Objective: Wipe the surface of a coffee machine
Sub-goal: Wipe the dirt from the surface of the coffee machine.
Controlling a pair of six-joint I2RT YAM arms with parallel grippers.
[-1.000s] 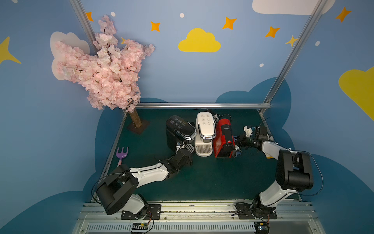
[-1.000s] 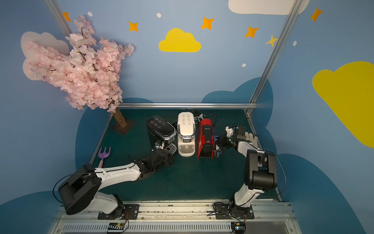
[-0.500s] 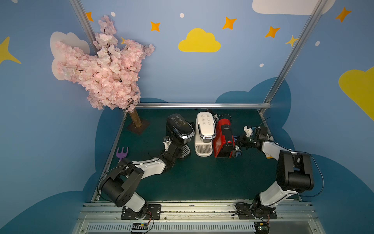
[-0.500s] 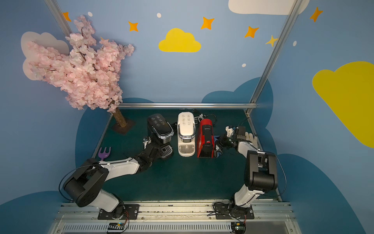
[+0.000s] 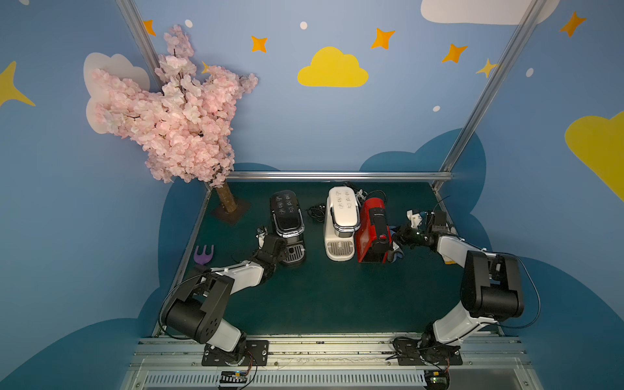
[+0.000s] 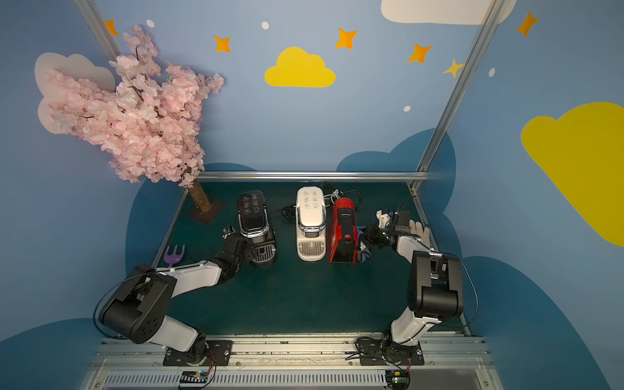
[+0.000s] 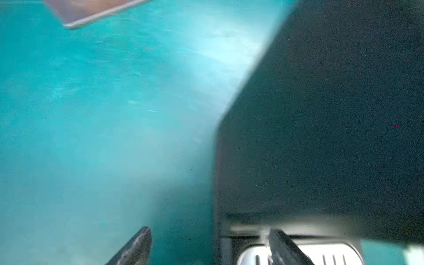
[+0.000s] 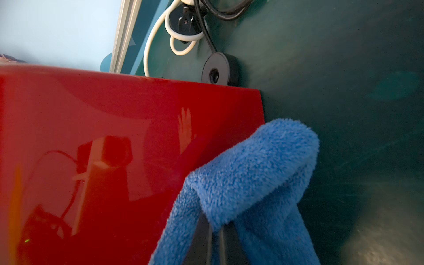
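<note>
My bench point(image 5: 337, 297) is dark green, with the pink blossom tree point(image 5: 172, 121) rising from its eleven o'clock corner. The coffee machine point(image 5: 341, 223) stands upright toward twelve o'clock from the bench's middle. Its body is cream-white, with a rounded top carrying six dark icons, a chrome band below that, and a silver drip grille at the foot facing six o'clock. Both top views show it whole point(image 6: 310, 223), and the left wrist view shows just a blurred white bit of it.

At its three o'clock, just beside it, stands the red machine point(image 5: 373, 233). At its nine o'clock, well apart, stands the black machine point(image 5: 287, 223).

From the left wrist, badly blurred, I see the black machine's dark flank point(image 7: 321, 114) and part of its grille. My left pincer point(image 7: 211, 243) is spread wide there, with one fingertip over bare bench and the other over that grille. I cannot tell whether either one touches.

From the right wrist I get the red machine's glossy side panel point(image 8: 91, 149) and coiled cables point(image 8: 183, 34) behind it, which look small and tangled from above. My right pincer point(image 8: 215, 241) is clamped together on a blue cloth point(image 8: 252, 172), which drapes over the fingers close to the red panel. Whether the cloth presses on the panel I cannot tell.

A purple fork point(image 5: 203, 255) lies by the bench's nine o'clock edge.
</note>
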